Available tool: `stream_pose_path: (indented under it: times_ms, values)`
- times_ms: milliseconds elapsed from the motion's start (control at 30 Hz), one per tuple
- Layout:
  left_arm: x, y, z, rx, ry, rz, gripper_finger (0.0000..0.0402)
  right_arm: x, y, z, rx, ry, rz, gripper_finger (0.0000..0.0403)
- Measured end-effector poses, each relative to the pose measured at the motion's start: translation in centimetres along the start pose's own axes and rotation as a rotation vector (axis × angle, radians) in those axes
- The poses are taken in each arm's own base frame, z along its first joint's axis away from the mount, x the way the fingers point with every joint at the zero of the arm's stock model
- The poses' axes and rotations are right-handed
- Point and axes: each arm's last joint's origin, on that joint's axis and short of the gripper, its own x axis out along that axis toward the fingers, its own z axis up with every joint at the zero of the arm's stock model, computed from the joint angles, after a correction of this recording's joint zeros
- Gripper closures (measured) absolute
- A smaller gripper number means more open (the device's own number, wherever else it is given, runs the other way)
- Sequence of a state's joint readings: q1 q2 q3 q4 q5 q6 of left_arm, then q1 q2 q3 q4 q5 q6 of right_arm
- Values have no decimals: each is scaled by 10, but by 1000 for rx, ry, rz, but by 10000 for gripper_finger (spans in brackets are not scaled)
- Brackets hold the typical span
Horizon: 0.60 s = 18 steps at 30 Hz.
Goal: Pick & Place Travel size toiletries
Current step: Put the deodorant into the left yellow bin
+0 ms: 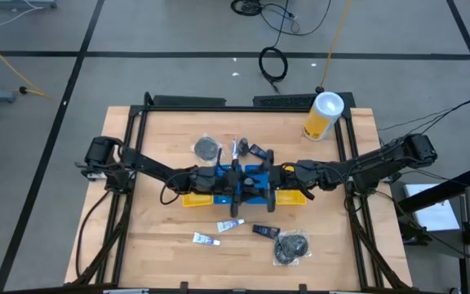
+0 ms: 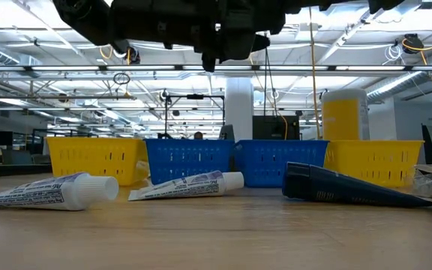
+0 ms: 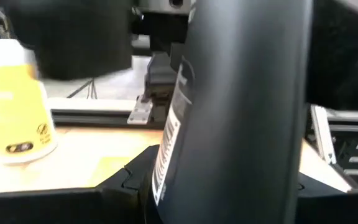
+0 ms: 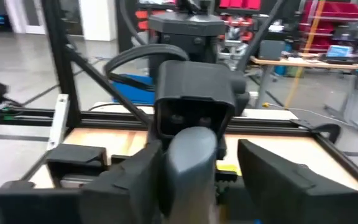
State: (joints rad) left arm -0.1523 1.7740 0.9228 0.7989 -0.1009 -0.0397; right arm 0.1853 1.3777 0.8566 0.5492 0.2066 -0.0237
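both arms meet over the middle of the bench (image 1: 153, 237), right above the row of bins: yellow bin (image 1: 196, 198) on the left end, two blue bins (image 1: 251, 181) in the centre, another yellow bin (image 1: 294, 196) on the right end. the left pincer (image 1: 228, 181) and the right pincer (image 1: 261, 181) sit almost nose to nose over the blue bins, with a dark bottle (image 3: 229, 112) standing up between them. in the left wrist view that bottle fills most of the picture, label strip facing sideways, and the left pincer is pinching it. in the right wrist view the right pincer's fingers (image 4: 278, 180) stand spread to either side of the bottle's rounded end (image 4: 191, 155), apart from it as far as i can make out, though it's tight in there.

rest of the toiletries are loose on the wood. behind the bins: a grey-black wrapped bundle (image 1: 207, 147), a small white tube (image 1: 235, 149) and a navy packet (image 1: 257, 151), near the pincers. in front of the bins: a white tube (image 1: 230, 225), another white tube (image 1: 204, 238), a navy tube (image 1: 265, 231) and a second wrapped bundle (image 1: 290, 247), all well apart from both pincers.

big yellow canister (image 1: 323, 117) with the white lid sits at the far right corner.
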Motion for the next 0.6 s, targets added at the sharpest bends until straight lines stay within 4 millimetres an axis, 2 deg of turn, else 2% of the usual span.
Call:
stream_pose_path:
  times_ms: [133, 333, 467, 600]
  values:
    - [-7, 1, 7, 8, 58, 19, 228, -1, -1, 1, -2, 0, -7, 169]
    - [-19, -3, 18, 46, 117, 106, 228, -6, -2, 6, -16, -1, -7, 180]
    - [-28, -6, 12, 66, 143, 143, 229, -12, -3, 9, -20, 17, -4, 192]
    - [-46, -2, 9, 56, 147, 197, 229, -19, -3, 11, -11, 52, 2, 199]
